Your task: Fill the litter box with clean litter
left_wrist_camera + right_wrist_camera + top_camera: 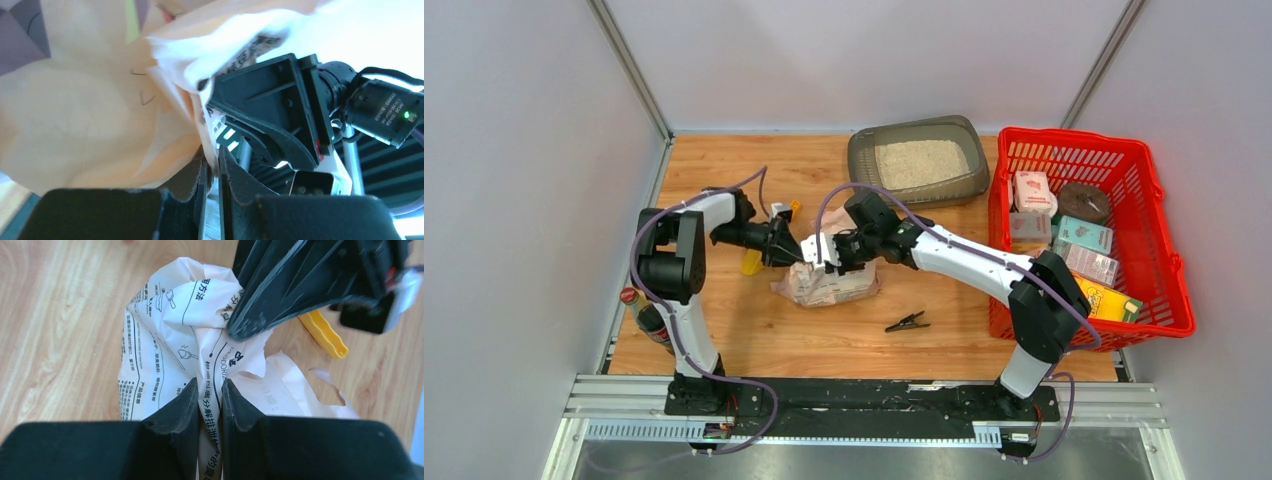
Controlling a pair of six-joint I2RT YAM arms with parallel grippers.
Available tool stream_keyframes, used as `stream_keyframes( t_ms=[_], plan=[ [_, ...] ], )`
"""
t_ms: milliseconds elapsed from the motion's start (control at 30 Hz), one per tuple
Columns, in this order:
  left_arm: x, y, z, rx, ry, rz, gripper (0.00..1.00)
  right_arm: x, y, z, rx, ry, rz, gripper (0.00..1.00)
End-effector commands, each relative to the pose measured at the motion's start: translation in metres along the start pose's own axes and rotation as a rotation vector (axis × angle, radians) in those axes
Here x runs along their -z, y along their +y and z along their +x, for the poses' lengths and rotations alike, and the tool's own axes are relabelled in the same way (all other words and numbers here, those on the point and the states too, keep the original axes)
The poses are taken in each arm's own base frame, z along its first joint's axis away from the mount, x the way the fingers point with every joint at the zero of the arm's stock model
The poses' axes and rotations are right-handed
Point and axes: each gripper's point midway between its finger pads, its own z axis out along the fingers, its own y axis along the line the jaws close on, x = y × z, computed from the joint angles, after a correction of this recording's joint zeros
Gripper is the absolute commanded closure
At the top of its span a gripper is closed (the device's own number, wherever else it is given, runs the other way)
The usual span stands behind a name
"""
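Note:
The litter box (860,160) sits at the back of the table with pale beige clean litter (921,163) inside it. A pale litter bag (829,283) with black print lies mid-table. My left gripper (796,247) is shut on the bag's top edge (212,150). My right gripper (826,252) is shut on a twisted fold of the same bag (210,390), facing the left gripper. The left gripper's fingers (260,300) show in the right wrist view, pinching the bag. A yellow scoop (322,332) lies beside the bag.
A red mesh basket (1169,250) with boxes stands at the right. A black clip (907,322) lies on the wood in front of the bag. A dark bottle (646,315) stands at the table's left edge by the left arm.

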Motion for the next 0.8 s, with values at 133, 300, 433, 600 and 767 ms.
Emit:
stream_keyframes(
  t_ms=[133, 300, 433, 600, 767],
  plan=[
    [0.027, -0.088, 0.006, -0.145, -0.035, 0.22, 0.9, 0.033, -0.012, 0.043, -0.191, 0.185, 0.091, 1.0],
    [0.028, -0.081, 0.002, -0.147, -0.041, 0.212, 0.87, 0.032, -0.022, 0.04, -0.248, 0.181, 0.131, 1.0],
    [0.041, -0.08, 0.014, -0.573, -0.037, -0.084, 0.84, 0.03, -0.021, 0.037, -0.283, 0.175, 0.117, 1.0],
    [0.06, -0.073, 0.001, -1.003, -0.117, -0.345, 0.59, 0.028, -0.019, 0.034, -0.317, 0.163, 0.092, 1.0],
    [0.057, -0.072, 0.034, -1.57, -0.093, -0.334, 0.35, 0.028, -0.021, 0.032, -0.379, 0.127, 0.086, 1.0]
  ],
)
